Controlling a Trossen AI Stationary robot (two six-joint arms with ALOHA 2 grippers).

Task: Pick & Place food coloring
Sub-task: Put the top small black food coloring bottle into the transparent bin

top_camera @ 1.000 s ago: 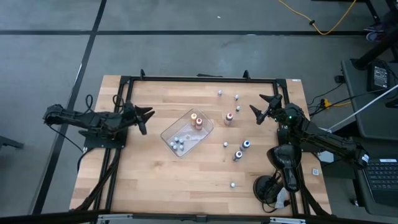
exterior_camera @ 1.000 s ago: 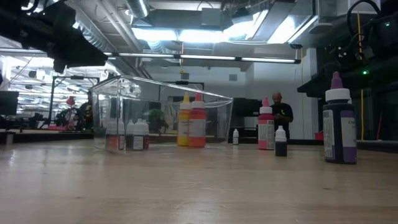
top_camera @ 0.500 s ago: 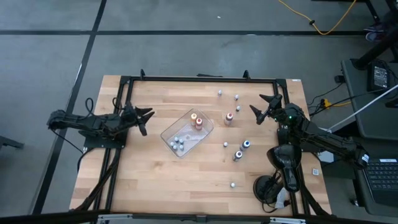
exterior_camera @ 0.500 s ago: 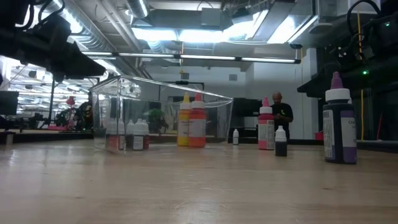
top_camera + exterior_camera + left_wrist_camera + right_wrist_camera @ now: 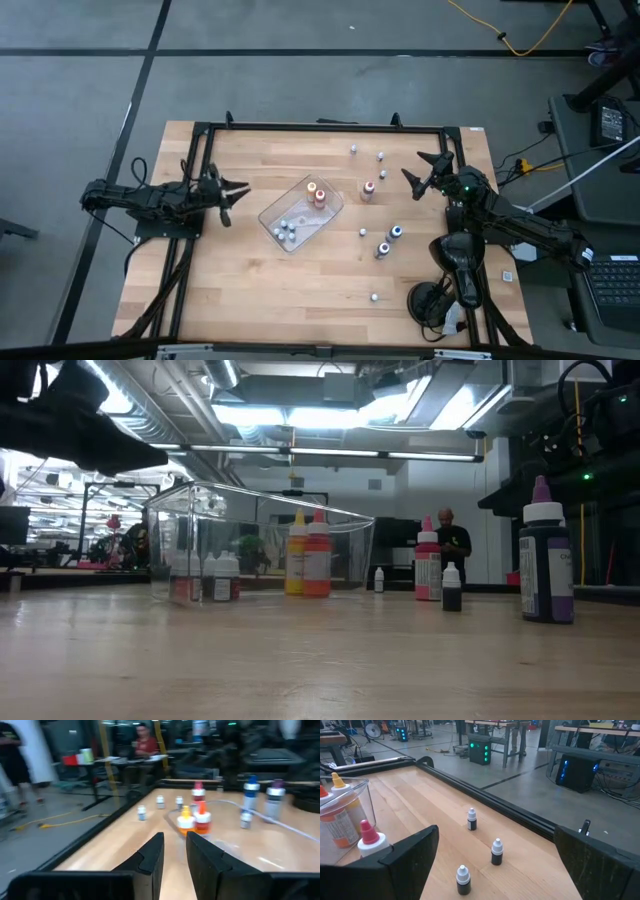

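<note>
High view, lower frame first: food coloring bottles (image 5: 385,245) stand scattered right of centre, more inside the clear tray (image 5: 329,212) mid-frame with orange and yellow ones. At left, the left gripper (image 5: 232,190) has its fingers nearly together, empty. Upper right, the right gripper (image 5: 421,170) is spread wide, empty.

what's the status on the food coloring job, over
Left end effector nearly closed, empty, beside tray. Right end effector open, empty. Several bottles outside tray. Nothing blocking.
</note>
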